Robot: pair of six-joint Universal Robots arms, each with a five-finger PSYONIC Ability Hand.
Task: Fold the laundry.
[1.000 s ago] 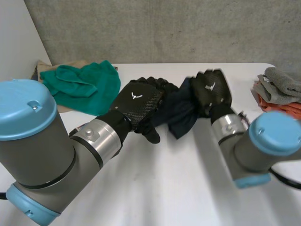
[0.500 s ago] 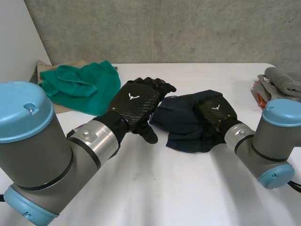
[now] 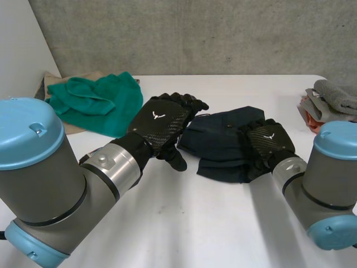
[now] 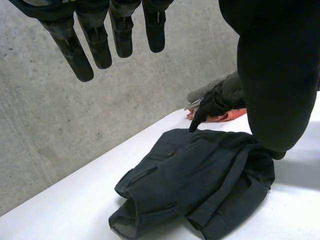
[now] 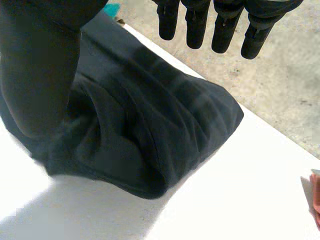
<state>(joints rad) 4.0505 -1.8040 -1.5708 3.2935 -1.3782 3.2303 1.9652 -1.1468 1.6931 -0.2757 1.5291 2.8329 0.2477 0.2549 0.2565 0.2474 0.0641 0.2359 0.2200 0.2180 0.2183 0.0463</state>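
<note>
A dark navy garment lies folded in a bundle at the middle of the white table. My left hand hovers at its left edge, fingers straight and apart, holding nothing. The garment lies below and beyond those fingertips. My right hand is over the garment's right part, open. In the right wrist view its fingers are straight and clear of the cloth, which lies under the palm. The right hand also appears past the garment in the left wrist view.
A green cloth lies crumpled on a beige one at the back left. A stack of grey and orange cloths sits at the table's right edge. A concrete wall rises behind the table.
My right hand came down from the back with the navy cloth, laid it on the table and opened its fingers. The left hand has stayed put.
</note>
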